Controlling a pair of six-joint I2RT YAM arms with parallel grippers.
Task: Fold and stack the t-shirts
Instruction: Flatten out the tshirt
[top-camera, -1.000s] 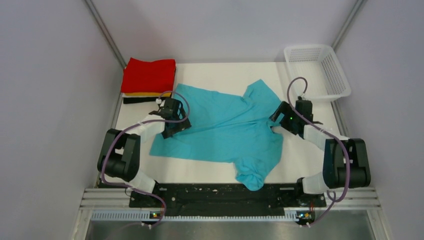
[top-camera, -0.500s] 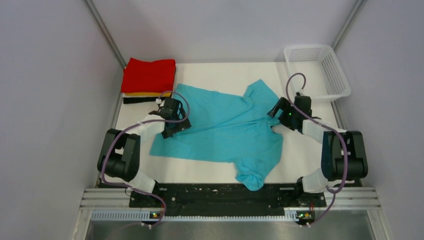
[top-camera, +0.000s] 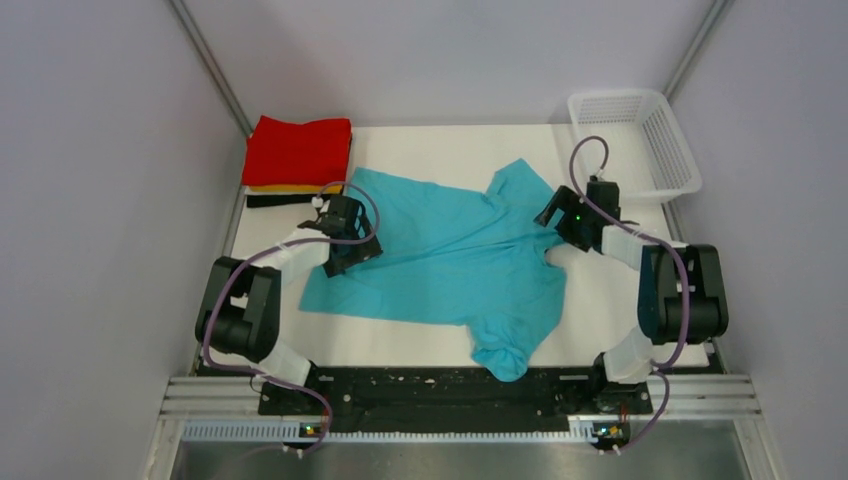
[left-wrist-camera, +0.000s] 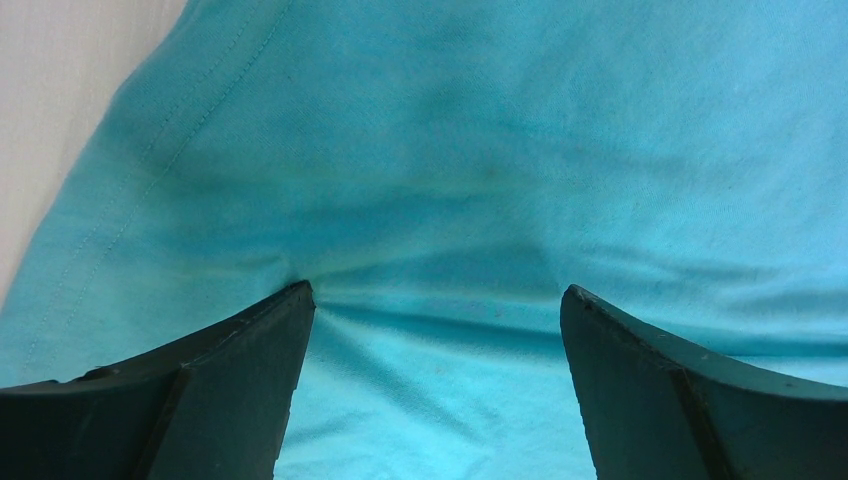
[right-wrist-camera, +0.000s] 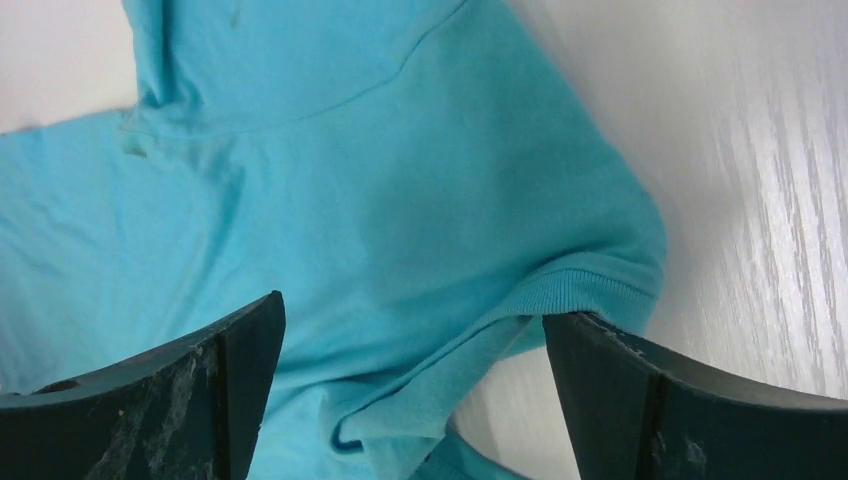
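Observation:
A turquoise t-shirt (top-camera: 450, 255) lies spread and rumpled across the middle of the table. It fills the left wrist view (left-wrist-camera: 480, 150) and most of the right wrist view (right-wrist-camera: 330, 200). My left gripper (top-camera: 345, 245) is open, its tips pressed on the shirt's left part. My right gripper (top-camera: 557, 222) is open over the shirt's right edge, above the ribbed neck band (right-wrist-camera: 590, 285). A folded stack stands at the back left: red tee (top-camera: 298, 150) on top, an orange one (top-camera: 295, 188) and a black one (top-camera: 282, 200) beneath.
A white plastic mesh basket (top-camera: 640, 140) stands at the back right corner. Grey walls close the table on the left, right and back. Bare white table (top-camera: 440, 145) lies behind the shirt and to its right (right-wrist-camera: 760, 150).
My right gripper has moved back and a little left along the shirt's right edge. The left arm and the shirt have stayed put.

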